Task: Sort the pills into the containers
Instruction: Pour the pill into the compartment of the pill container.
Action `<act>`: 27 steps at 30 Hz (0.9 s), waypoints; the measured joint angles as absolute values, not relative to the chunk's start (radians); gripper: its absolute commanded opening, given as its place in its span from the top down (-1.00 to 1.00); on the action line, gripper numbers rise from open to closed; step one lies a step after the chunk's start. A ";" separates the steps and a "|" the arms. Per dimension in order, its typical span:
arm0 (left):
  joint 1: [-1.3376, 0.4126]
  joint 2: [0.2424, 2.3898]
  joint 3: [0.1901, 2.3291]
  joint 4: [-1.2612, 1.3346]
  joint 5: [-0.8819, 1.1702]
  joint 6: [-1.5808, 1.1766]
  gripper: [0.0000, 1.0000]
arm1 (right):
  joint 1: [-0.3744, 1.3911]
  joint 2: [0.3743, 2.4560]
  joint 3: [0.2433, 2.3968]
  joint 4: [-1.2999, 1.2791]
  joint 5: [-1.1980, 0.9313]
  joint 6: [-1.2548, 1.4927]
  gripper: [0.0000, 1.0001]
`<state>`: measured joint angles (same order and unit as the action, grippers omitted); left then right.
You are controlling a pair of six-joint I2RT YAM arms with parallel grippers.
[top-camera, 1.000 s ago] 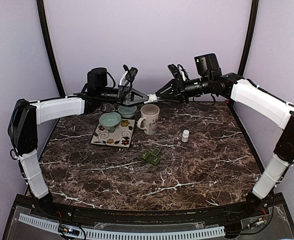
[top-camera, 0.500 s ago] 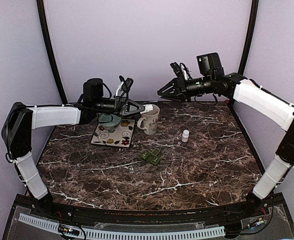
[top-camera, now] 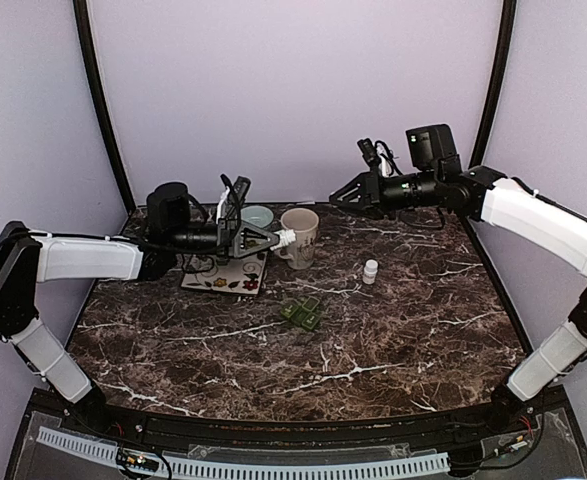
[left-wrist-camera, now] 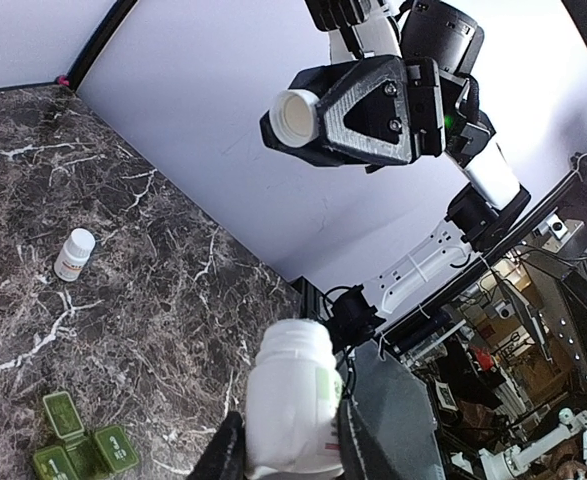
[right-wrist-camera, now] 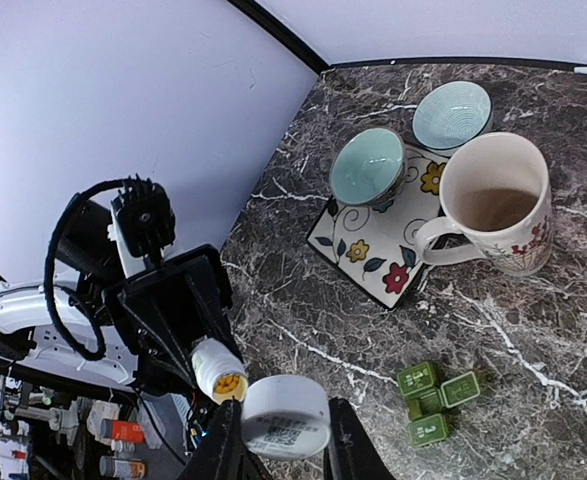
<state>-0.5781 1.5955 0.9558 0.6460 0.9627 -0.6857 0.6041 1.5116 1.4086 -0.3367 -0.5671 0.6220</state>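
left gripper (top-camera: 270, 239): bottle (left-wrist-camera: 291, 400), maybe uncapped, over marble table (top-camera: 393, 320); lilac walls (top-camera: 293, 90)

Top cam's set high behind the bases, aimed down & fwd, whole table (top-camera: 403, 330) taken in from afar. L wrist cam's carried close behind the left gripper (left-wrist-camera: 293, 435) w/ pill bottle (left-wrist-camera: 285, 395), pointed across at the right gripper (left-wrist-camera: 308, 120) w/ cap (left-wrist-camera: 295, 113). R wrist cam's tilted down over the mug (right-wrist-camera: 493, 205). Caught by all three: green pill boxes (top-camera: 302, 313).
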 measured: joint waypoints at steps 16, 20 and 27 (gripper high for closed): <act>-0.706 1.480 0.622 0.839 0.680 -0.704 1.00 | 0.604 1.410 1.218 -0.227 -0.373 0.576 0.90; -0.728 1.491 0.586 0.892 0.619 -0.709 1.00 | 0.604 1.408 1.179 -0.195 -0.336 0.560 0.96; -0.750 1.582 0.548 0.999 0.549 -0.722 1.00 | 0.604 1.403 1.105 -0.157 -0.289 0.543 1.00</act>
